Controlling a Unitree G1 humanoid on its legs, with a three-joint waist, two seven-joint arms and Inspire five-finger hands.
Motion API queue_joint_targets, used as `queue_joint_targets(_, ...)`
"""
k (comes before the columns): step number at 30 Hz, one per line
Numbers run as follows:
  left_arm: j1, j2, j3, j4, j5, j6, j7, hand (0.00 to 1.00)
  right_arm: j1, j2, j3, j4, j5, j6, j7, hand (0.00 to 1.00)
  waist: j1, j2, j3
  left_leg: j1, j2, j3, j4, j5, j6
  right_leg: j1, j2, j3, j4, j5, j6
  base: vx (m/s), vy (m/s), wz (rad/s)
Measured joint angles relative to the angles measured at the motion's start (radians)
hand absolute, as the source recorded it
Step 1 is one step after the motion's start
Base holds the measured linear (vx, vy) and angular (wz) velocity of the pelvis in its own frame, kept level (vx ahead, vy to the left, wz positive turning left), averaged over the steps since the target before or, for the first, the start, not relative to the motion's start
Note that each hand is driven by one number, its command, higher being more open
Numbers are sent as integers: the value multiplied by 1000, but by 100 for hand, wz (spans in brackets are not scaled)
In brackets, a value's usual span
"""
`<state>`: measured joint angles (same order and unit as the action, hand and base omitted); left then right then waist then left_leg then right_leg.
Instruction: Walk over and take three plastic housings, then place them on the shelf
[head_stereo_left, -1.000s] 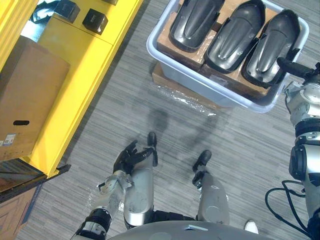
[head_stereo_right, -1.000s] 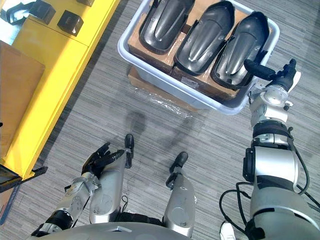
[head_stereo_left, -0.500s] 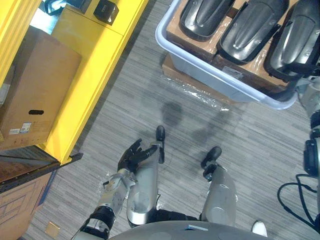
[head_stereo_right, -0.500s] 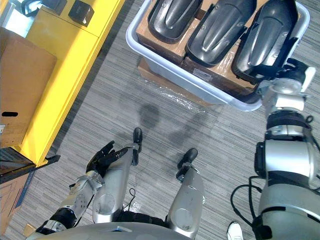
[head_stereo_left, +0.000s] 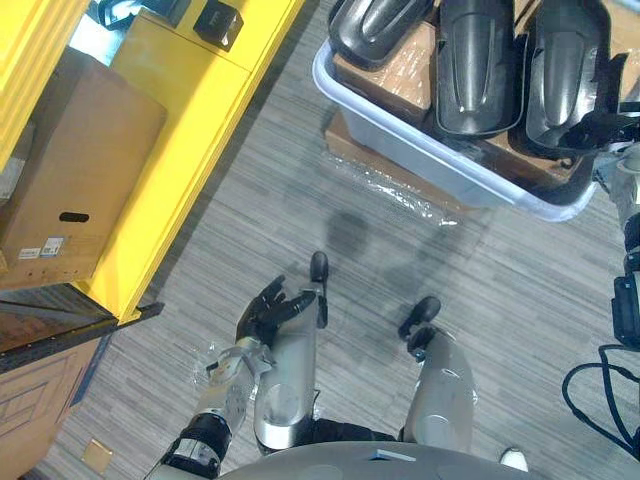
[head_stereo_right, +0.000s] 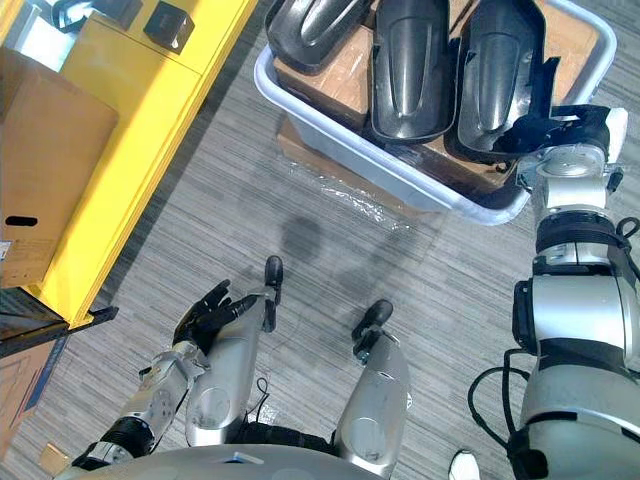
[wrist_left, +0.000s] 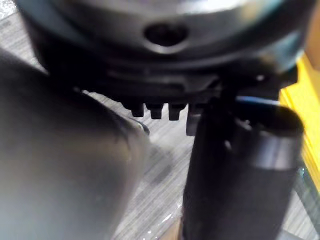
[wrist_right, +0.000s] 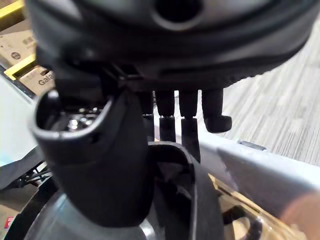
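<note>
The right hand (head_stereo_right: 545, 130) pinched the near rim of the rightmost plastic housing (head_stereo_right: 500, 65), which lay in the grey bin (head_stereo_right: 340, 140) against its neighbour (head_stereo_right: 410, 70); so shallow a pinch could let it slip on lifting; the left hand (head_stereo_right: 205, 318) hung open.

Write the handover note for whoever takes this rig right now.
Left hand: open, empty, low at the robot's side.
Right hand: pinching the rim of the right housing, thumb inside it.
Right, middle housing and left housing all lie in the bin.
Done: robot stands at the bin.
Left: lift out all three and put them on the yellow shelf; none seen there yet.
</note>
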<state>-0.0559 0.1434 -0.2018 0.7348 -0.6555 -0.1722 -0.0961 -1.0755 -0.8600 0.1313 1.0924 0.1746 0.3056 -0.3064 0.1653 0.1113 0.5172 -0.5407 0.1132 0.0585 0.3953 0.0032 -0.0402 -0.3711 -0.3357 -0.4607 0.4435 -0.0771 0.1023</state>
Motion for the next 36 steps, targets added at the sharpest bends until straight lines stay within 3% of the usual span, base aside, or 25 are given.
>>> queue_joint_targets(4,18,-2,14,-5,0,0,-2,100,29,3,-6,-2,-13,15,-8,0,0,-9,1,50,5,1,-25,6,-5,50,11,-6,-28,2,2,22,-16,1)
queue_joint_targets(8,30,14,20,-7,4,1,-1,100,106,17,-95,-12,-14,16,-30,0,-1,-37,-1,112,21,12,-68,11,-13,113,39,-10,-86,17,1,43,-23,-7)
queue_joint_targets(12,61,37,21,-38,8,3,5,100,213,55,-217,-16,-27,15,-74,0,-6,-84,-6,213,28,28,-127,20,-26,206,61,-10,-156,33,5,67,-26,-8)
queue_joint_targets(16,100,65,20,-83,8,2,4,100,258,55,-302,-60,-51,-6,-132,0,-21,-106,-12,295,35,44,-196,39,-37,278,89,-7,-235,60,8,50,-33,-9)
queue_joint_targets(22,175,77,10,-180,-14,10,-25,100,424,89,-326,-292,-143,-103,-242,0,-66,-149,-120,396,32,77,-344,85,-48,335,119,1,-333,85,12,88,-36,-10)
queue_joint_targets(23,189,74,10,-229,-19,34,-44,100,487,125,-339,-374,-193,-137,-268,0,-80,-158,-168,415,32,83,-378,93,-51,346,127,3,-356,88,14,103,-33,-10)
queue_joint_targets(26,162,57,10,-315,-49,77,-78,100,567,194,-337,-491,-276,-189,-281,0,-98,-164,-244,466,31,102,-429,102,-56,375,132,11,-387,91,16,131,-31,-13)
queue_joint_targets(29,124,44,9,-360,-92,120,-88,100,607,242,-332,-552,-328,-204,-281,0,-113,-161,-281,498,30,116,-459,106,-58,392,139,21,-399,93,18,63,-17,-14)
queue_joint_targets(33,4,26,3,-365,-252,266,-120,100,651,351,-264,-632,-451,-256,-267,0,-145,-158,-322,551,30,149,-478,109,-60,429,146,40,-435,112,19,37,-5,-17)
queue_joint_targets(36,-55,16,-37,-348,-292,307,-127,100,654,361,-215,-639,-517,-300,-258,0,-148,-146,-343,552,30,172,-479,109,-60,429,148,57,-466,134,18,-30,10,-21)
